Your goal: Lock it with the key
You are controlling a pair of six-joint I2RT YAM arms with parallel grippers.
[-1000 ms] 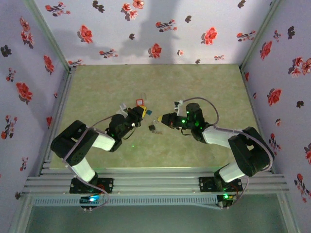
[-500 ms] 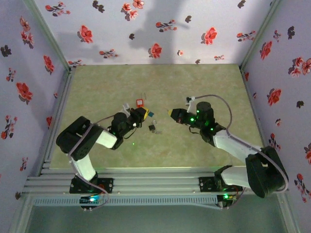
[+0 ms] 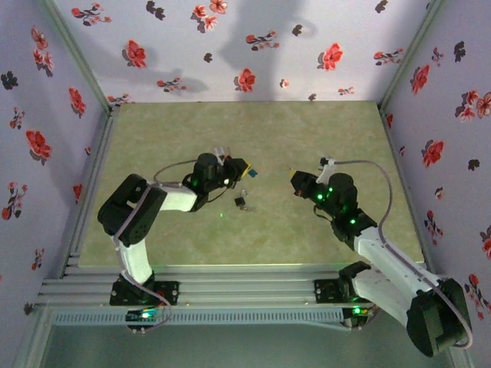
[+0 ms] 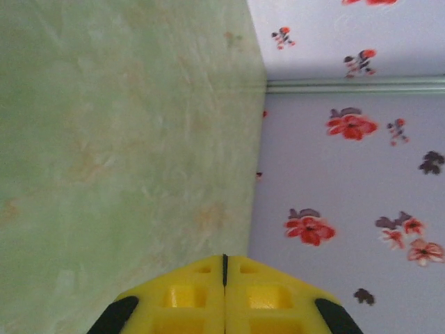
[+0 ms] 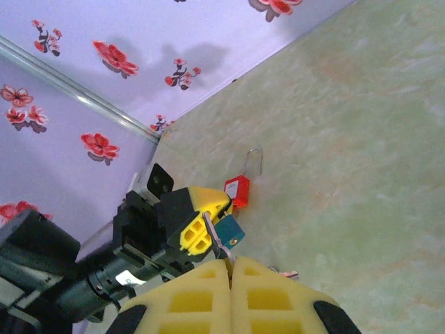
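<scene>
Black and very small, a padlock [image 3: 240, 202] lies loose on the pale green table [image 3: 322, 130], in the gap between the two arms and touching neither. From above it is a dark speck, its keyhole too small to make out.

The left claw [image 3: 235, 169] sits just beyond the black padlock, on its far-left side. Its yellow fingers [image 4: 188, 296] are closed on something thin. A red padlock [image 5: 238, 189] stands right beside the fingertips with its wire shackle [image 5: 256, 160] pointing away. A small blue-headed piece [image 3: 252, 173] hangs at that claw's fingertips.

The right claw [image 3: 295, 182] is off to the right of the black padlock, well apart from it, and is clenched, pad against pad. A thin silvery sliver runs past its tips, but I cannot tell what it belongs to.
</scene>
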